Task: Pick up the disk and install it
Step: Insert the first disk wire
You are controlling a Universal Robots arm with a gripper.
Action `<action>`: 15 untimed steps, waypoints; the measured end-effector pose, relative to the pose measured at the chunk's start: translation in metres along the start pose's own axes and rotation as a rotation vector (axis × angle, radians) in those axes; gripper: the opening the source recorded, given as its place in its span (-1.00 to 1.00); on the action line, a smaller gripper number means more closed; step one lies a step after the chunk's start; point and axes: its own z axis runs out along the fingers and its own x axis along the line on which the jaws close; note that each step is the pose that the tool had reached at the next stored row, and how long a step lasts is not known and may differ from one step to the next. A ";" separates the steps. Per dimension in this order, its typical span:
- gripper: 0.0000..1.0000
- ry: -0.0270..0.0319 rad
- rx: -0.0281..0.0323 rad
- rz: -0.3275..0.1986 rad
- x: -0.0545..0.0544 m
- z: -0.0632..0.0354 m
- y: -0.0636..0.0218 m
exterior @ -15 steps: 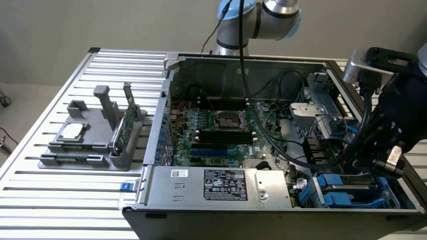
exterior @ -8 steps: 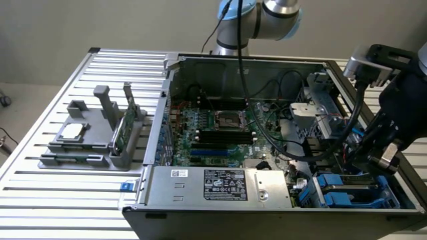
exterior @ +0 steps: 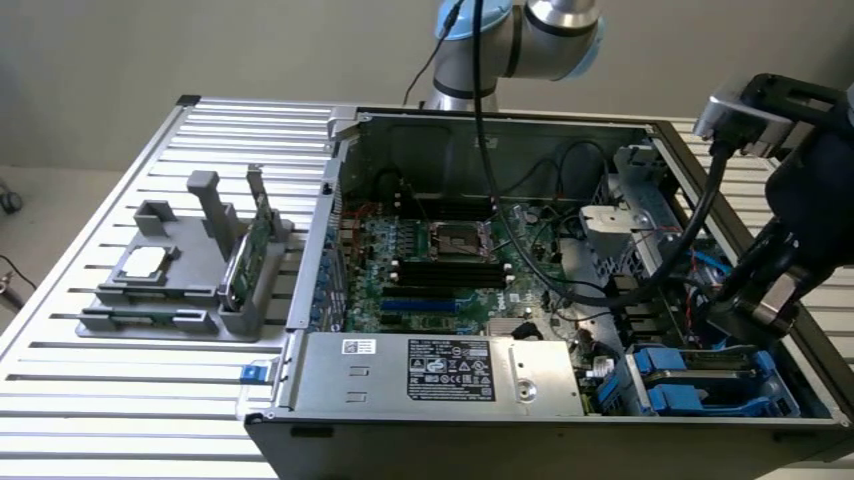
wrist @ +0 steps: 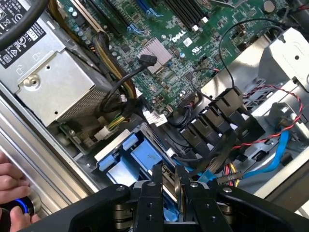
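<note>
My gripper (exterior: 755,308) hangs inside the open computer case (exterior: 334,200), over the drive bay at the exterior view's lower right. In the wrist view my gripper (wrist: 169,175) has its two black fingers close together on a thin dark and blue slab, seen edge-on, which looks like the disk (wrist: 168,192). Right beneath it lie the bay's blue plastic carriers (wrist: 140,154), also seen as blue carriers (exterior: 681,385) in the exterior view. Most of the disk is hidden by the fingers.
The silver power supply (exterior: 441,370) sits beside the bay, with the green motherboard (exterior: 441,260) behind it. Black, red and blue cables (wrist: 270,154) run close to the gripper. A grey fixture (exterior: 187,290) holds a CPU chip (exterior: 144,262) and a green card (exterior: 247,255). A hand (wrist: 9,186) holds a blue-lit device.
</note>
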 end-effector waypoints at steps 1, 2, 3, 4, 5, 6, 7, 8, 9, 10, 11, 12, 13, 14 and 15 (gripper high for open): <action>-0.50 -0.0003 0.0000 0.011 0.000 -0.0013 0.0000; -0.50 -0.0004 0.0002 0.022 0.000 -0.0028 0.0001; -0.50 -0.0006 0.0003 0.033 0.000 -0.0041 0.0001; -0.50 -0.0008 0.0004 0.044 0.000 -0.0055 0.0001; -0.50 -0.0009 0.0006 0.056 0.000 -0.0070 0.0002; -0.50 -0.0012 0.0006 0.067 0.000 -0.0083 0.0002; -0.50 -0.0014 0.0008 0.078 0.000 -0.0098 0.0002; -0.50 -0.0015 0.0009 0.089 0.000 -0.0112 0.0003; -0.50 -0.0017 0.0010 0.100 0.000 -0.0126 0.0003; -0.50 -0.0019 0.0009 0.112 0.000 -0.0140 0.0004; -0.50 -0.0019 0.0010 0.123 0.000 -0.0153 0.0004; -0.50 -0.0021 0.0008 0.134 0.000 -0.0164 0.0004; -0.50 -0.0024 0.0011 0.147 0.000 -0.0173 0.0005; -0.50 -0.0029 0.0015 0.160 0.000 -0.0178 0.0005; -0.50 -0.0036 0.0019 0.175 0.000 -0.0181 0.0005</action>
